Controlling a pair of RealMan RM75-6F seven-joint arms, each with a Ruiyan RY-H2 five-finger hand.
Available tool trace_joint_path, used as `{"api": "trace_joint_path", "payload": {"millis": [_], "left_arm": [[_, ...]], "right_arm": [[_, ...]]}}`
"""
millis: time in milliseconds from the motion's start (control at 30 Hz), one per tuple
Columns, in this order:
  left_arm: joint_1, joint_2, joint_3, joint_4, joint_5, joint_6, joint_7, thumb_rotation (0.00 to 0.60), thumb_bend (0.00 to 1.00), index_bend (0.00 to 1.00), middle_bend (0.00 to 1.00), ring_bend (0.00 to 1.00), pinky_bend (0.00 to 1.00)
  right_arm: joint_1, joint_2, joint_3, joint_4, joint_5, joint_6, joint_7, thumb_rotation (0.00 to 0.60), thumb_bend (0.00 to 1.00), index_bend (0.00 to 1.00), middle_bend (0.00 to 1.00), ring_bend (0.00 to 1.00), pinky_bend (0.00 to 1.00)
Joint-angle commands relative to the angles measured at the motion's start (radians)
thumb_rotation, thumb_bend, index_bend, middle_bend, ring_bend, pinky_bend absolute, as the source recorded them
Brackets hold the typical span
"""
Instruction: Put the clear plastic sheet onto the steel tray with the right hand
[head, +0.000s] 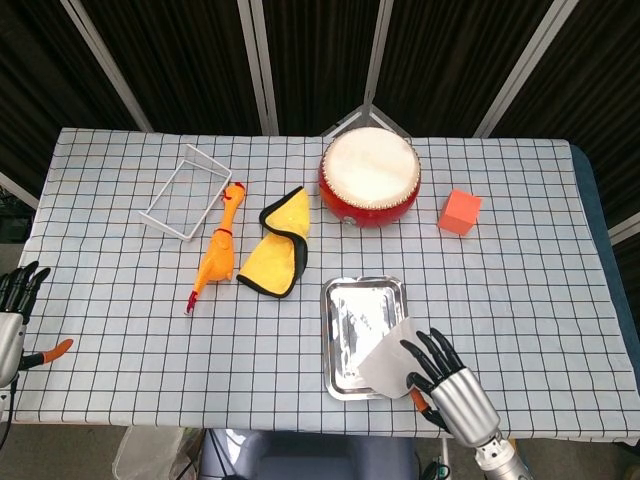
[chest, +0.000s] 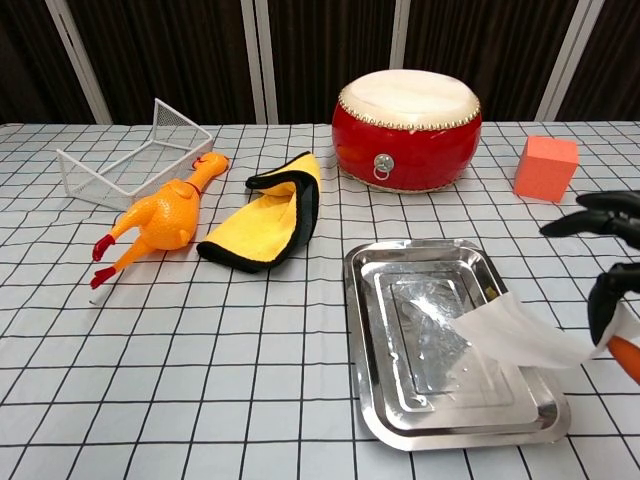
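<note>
While pinching the clear plastic sheet (head: 385, 358), the right hand (head: 442, 378) hovers at the steel tray's (head: 335, 372) lower right corner.

Held at one edge with the other fingers spread, the sheet slopes down over the tray's right half, near the lower middle of the frame. Beyond, on the checked tabletop (head: 120, 330), sit a red drum (head: 368, 176), an orange block (head: 460, 212), a yellow cloth (head: 276, 254), a rubber chicken (head: 217, 250) and a white wire basket (head: 186, 191). At the far lower left edge the left hand (head: 14, 310) holds nothing, fingers apart.
</note>
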Motion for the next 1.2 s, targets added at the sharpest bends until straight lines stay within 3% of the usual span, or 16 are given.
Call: {"api": "trace_joint_path", "payload": {"millis": [33,200,633,1033,1200], "left_arm": [[-0.001,0.000,0.000,0.000,0.000,-0.001,0.001,0.600,0.00,0.00,0.00,0.00,0.00],[-0.002,-0.001,-0.001,0.001,-0.004,-0.003,0.002,0.600,0.00,0.00,0.00,0.00,0.00],[-0.004,0.003,-0.008,0.000,-0.022,-0.014,-0.005,0.600,0.00,0.00,0.00,0.00,0.00],[-0.008,0.003,-0.008,-0.004,-0.032,-0.026,-0.004,0.600,0.00,0.00,0.00,0.00,0.00],[-0.008,0.004,-0.007,-0.007,-0.033,-0.029,-0.003,0.600,0.00,0.00,0.00,0.00,0.00]], "right_arm": [[0.017,0.000,-0.012,0.043,0.021,-0.033,0.067,0.600,0.58,0.67,0.19,0.00,0.00],[0.058,-0.007,0.006,0.044,0.023,-0.063,0.127,0.600,0.58,0.68,0.19,0.00,0.00],[0.186,-0.039,0.110,0.009,0.023,-0.149,0.109,0.600,0.58,0.68,0.20,0.00,0.00],[0.256,-0.028,0.180,-0.072,0.020,-0.143,0.099,0.600,0.58,0.68,0.20,0.00,0.00],[0.257,-0.029,0.169,-0.127,0.008,-0.123,0.103,0.600,0.58,0.68,0.19,0.00,0.00]]}}
